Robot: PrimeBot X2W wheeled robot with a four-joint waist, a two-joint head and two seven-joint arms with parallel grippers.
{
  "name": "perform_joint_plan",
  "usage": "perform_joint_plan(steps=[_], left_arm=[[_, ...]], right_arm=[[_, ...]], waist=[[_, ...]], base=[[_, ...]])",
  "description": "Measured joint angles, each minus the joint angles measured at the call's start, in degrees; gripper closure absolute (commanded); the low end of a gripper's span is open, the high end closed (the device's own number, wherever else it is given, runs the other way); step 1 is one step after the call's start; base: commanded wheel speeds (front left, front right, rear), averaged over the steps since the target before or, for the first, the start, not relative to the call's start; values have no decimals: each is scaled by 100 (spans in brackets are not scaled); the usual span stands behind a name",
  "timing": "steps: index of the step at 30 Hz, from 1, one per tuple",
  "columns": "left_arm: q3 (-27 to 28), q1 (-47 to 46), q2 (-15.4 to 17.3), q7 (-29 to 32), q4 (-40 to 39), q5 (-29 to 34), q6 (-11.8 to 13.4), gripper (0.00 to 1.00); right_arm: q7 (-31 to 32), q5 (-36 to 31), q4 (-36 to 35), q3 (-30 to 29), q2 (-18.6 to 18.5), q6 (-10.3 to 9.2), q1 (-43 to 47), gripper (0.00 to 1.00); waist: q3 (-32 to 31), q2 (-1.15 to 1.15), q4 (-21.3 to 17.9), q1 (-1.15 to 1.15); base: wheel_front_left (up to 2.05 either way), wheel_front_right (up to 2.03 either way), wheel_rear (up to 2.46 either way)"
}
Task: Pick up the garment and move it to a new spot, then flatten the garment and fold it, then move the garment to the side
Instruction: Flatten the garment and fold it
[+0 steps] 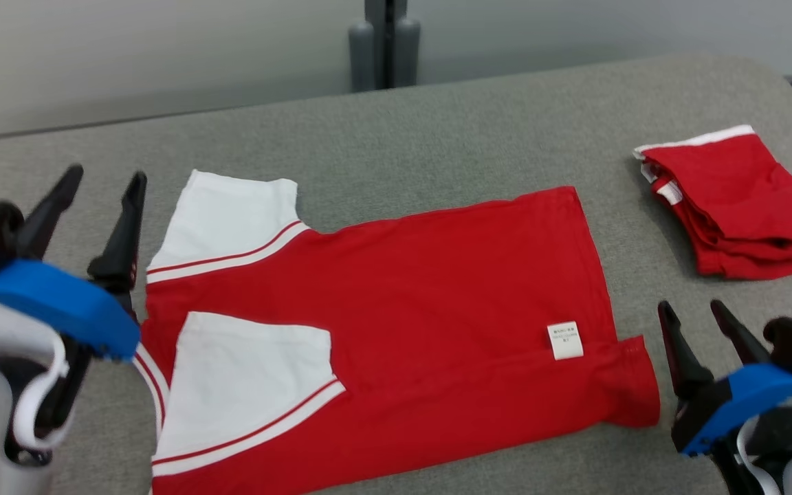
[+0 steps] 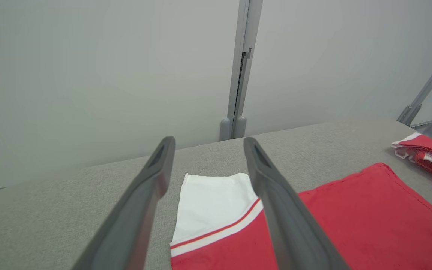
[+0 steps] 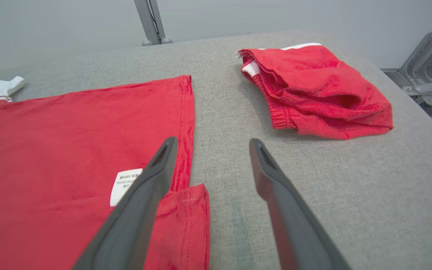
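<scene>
Left claw [image 1: 107,173] and right claw [image 1: 691,306] hung spread and empty, while the soft, light garment [image 1: 403,295] seemed best pinched at its hem corners.

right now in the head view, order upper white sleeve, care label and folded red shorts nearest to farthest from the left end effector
1. upper white sleeve, just beside the left end effector
2. care label, middle right
3. folded red shorts, far right

Matt cloth garment [image 1: 396,295], felt-like table [image 1: 437,130]
</scene>
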Motion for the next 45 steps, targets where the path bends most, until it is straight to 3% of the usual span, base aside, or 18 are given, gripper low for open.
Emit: perform_joint_plan(steps=[5, 10, 18, 24, 25, 26, 27, 28, 34, 45], left_arm=[[-207, -1234, 285, 609, 701, 10, -214, 0], [-513, -2374, 791, 1463, 1819, 160, -359, 0], [-494, -2774, 1128, 2075, 2727, 148, -349, 0], [-445, -2806, 1226, 2408, 2854, -80, -350, 0], [-442, -2807, 1238, 2453, 2832, -133, -355, 16], [-441, -2806, 1246, 2486, 2802, -175, -357, 61], [-443, -2805, 1247, 2493, 2777, -211, -366, 87], [-474, -2803, 1247, 2507, 2740, -245, -377, 100], [-751, -2756, 1214, 2399, 2437, -300, -434, 100], [-1178, -2996, 848, 1217, 2240, -158, -457, 100]], right_arm=[[-2, 2, -3, 341, -7, 0, -577, 0], [-80, 100, 140, 938, -12, 0, -1348, 0], [-242, 243, 315, 1330, -11, 0, -1866, 0], [-361, 310, 419, 1355, -31, 0, -1939, 0], [-366, 314, 423, 1339, -44, 0, -1951, 0], [-379, 315, 436, 1319, -52, 0, -1969, 0], [-381, 315, 445, 1302, -56, 0, -2004, 0], [-390, 316, 447, 1290, -57, 0, -2040, 0], [-359, 244, 589, 1310, -70, 0, -2372, 0], [332, -3, 1842, 1106, -431, 0, -3646, 0]], waist=[[447, 0, -258, 2], [1189, 0, -734, 2], [1831, 0, -1135, 2], [2005, 0, -1205, 1], [2014, 0, -1201, 1], [2023, 0, -1195, 1], [2031, 0, -1185, 1], [2035, 0, -1172, 1], [2032, 0, -1043, 1], [1863, 0, -454, 0]], base=[[0, 0, 0], [0, 0, 0], [0, 0, 0], [0, 0, 0], [0, 0, 0], [0, 0, 0], [0, 0, 0], [0, 0, 0], [0, 0, 0], [0, 0, 0]])
